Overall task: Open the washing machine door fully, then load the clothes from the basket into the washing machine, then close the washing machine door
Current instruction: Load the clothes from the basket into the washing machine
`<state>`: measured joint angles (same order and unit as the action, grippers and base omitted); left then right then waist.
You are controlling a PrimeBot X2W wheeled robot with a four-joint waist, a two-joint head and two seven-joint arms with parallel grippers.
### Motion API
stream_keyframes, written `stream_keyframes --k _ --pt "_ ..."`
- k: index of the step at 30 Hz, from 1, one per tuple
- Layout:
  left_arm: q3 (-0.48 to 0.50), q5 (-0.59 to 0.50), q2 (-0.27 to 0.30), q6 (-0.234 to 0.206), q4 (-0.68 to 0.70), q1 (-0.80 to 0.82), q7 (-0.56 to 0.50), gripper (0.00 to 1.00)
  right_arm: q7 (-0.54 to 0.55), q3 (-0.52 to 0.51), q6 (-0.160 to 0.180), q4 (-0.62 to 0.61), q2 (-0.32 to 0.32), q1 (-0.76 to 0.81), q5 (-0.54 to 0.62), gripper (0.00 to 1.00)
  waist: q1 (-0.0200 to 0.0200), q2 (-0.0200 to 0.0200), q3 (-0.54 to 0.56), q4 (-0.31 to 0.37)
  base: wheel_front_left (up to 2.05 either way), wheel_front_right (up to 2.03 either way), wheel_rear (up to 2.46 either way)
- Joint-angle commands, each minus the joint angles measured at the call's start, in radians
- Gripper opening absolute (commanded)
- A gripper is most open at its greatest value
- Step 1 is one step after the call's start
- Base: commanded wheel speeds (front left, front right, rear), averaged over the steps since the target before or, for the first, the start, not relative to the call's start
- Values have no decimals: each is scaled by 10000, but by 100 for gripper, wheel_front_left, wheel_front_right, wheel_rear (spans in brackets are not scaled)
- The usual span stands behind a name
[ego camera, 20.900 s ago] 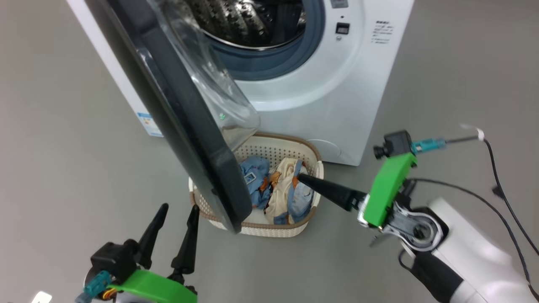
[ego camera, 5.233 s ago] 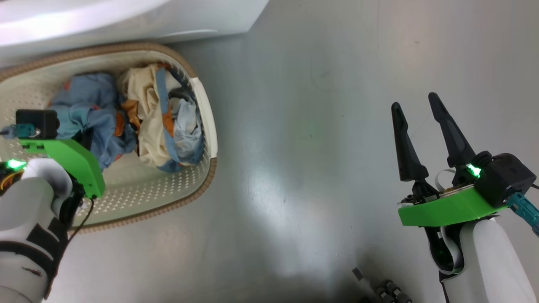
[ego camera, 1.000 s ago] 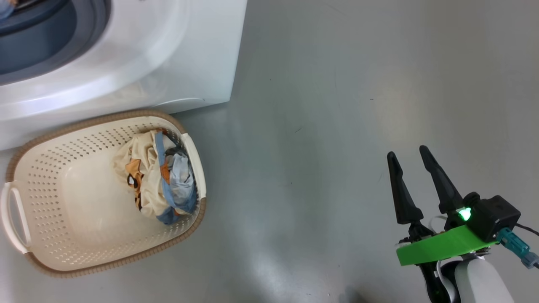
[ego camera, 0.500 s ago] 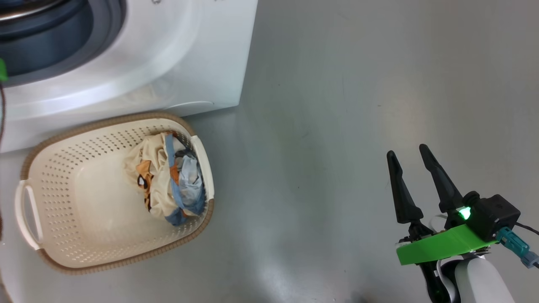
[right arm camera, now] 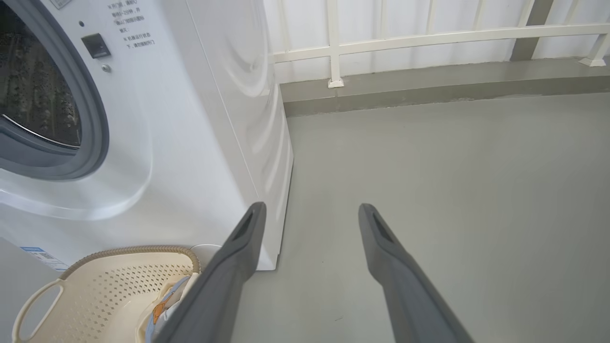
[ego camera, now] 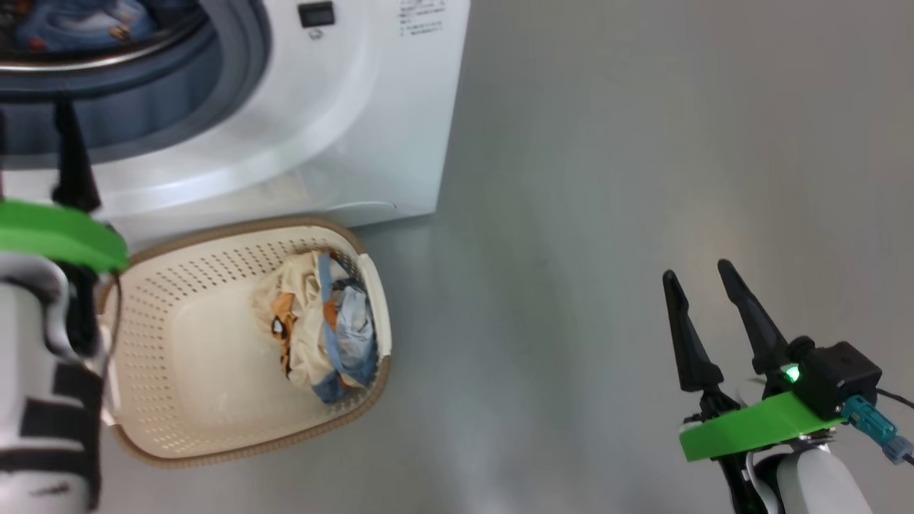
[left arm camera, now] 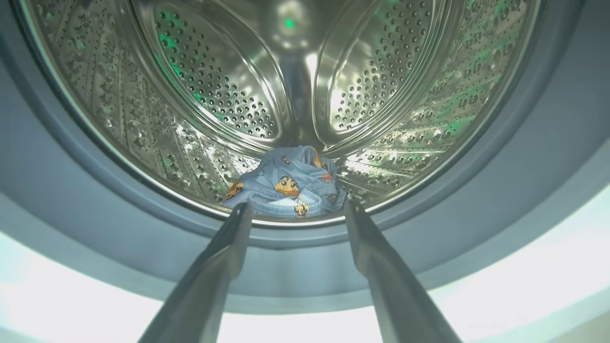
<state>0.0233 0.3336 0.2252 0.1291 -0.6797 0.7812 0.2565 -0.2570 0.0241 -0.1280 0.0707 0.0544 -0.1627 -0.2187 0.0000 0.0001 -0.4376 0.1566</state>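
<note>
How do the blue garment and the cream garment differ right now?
The blue garment lies in the steel drum; the cream garment lies in the basket. The blue one is mostly light blue; the cream one has blue trim. Both are crumpled and bear orange prints.

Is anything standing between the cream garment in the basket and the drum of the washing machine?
Nothing visible, apart from the open left gripper before the drum mouth. The cream garment lies uncovered in the basket.
</note>
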Motion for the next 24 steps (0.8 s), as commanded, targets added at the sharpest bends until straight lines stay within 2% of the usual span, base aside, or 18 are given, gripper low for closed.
stream_keyframes --k 1,11,24 --pt "250 -23 318 15 387 -399 53 100 -48 150 -27 -157 130 253 77 100 0 -1 435 -342 0 0 0" --pt "435 -37 -238 15 1249 -2342 53 100 -48 -30 -27 -7 490 820 39 100 0 -1 1455 -882 0 0 0" --pt "467 -386 -567 15 2419 -4763 53 100 -48 -169 -27 69 781 1657 -79 100 0 -1 2580 -1151 0 0 0"
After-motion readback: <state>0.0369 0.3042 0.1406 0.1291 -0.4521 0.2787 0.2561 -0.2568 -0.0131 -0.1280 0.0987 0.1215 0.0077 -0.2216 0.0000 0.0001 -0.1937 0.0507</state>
